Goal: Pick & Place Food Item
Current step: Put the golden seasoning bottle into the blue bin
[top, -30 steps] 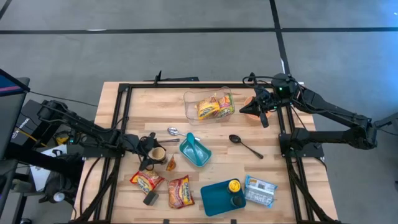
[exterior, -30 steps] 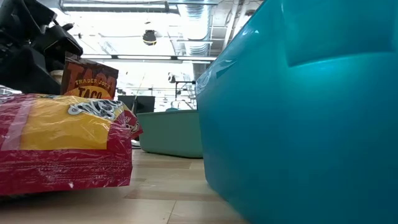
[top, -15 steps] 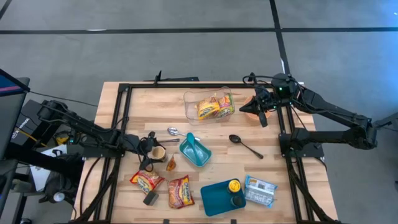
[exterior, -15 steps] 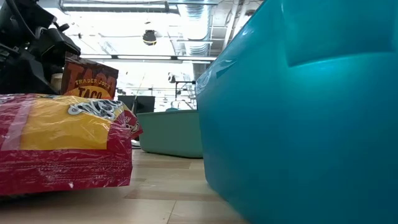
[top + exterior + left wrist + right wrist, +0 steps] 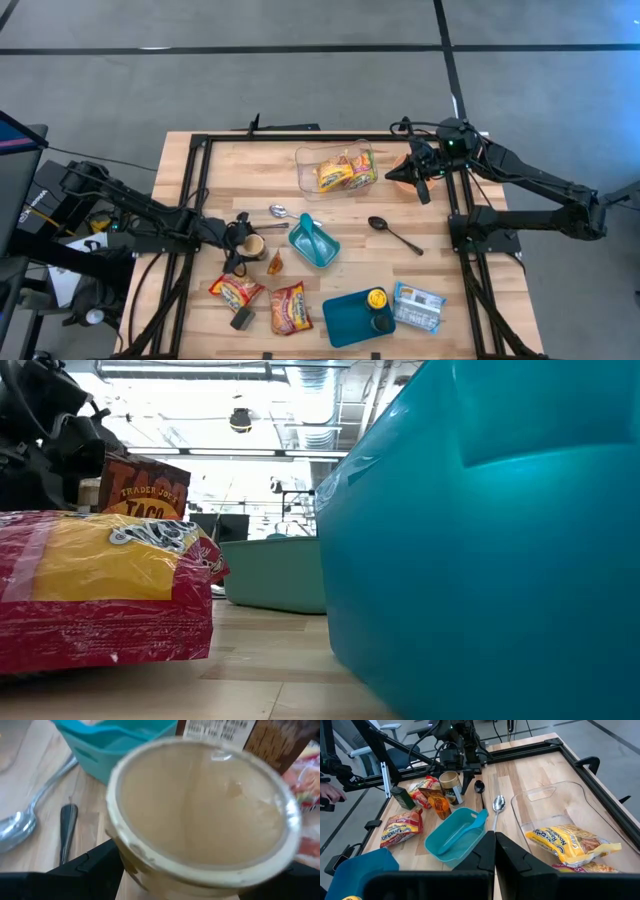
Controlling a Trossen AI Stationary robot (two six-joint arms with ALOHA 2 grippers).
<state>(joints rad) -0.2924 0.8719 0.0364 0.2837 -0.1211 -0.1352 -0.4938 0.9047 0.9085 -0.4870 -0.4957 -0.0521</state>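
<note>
Left gripper (image 5: pixel 243 247): sitting left of centre in the high view, its jaws standing wide on either side of a tan cup (image 5: pixel 254 246). The left wrist view is showing the cup (image 5: pixel 200 815) filling the frame between the dark fingers (image 5: pixel 90 870); whether the fingers are pressing on its wall cannot be told.

Right gripper (image 5: pixel 420 178): hanging at the upper right of the table (image 5: pixel 450 300), just right of the clear container (image 5: pixel 334 168), fingers closed together and carrying nothing.

Clear container: holding two yellow noodle packets (image 5: pixel 345 173), lying side by side at upper centre.

Teal scoop dish (image 5: pixel 314 241): lying at centre, just right of the cup.

Orange packet (image 5: pixel 274 263): lying just below and right of the cup.

Two red-and-yellow noodle packets (image 5: pixel 237 291) (image 5: pixel 290 307): resting at lower left, a dark small block (image 5: pixel 241 319) lying between them.

Silver spoon (image 5: pixel 279 211): lying above the cup. Black spoon (image 5: pixel 394 234): lying right of centre.

Teal tray (image 5: pixel 345 320): sitting at lower centre, carrying a yellow-lidded jar (image 5: pixel 376 299); a pale blue packet (image 5: pixel 418 307) is lying beside it on the right.
</note>
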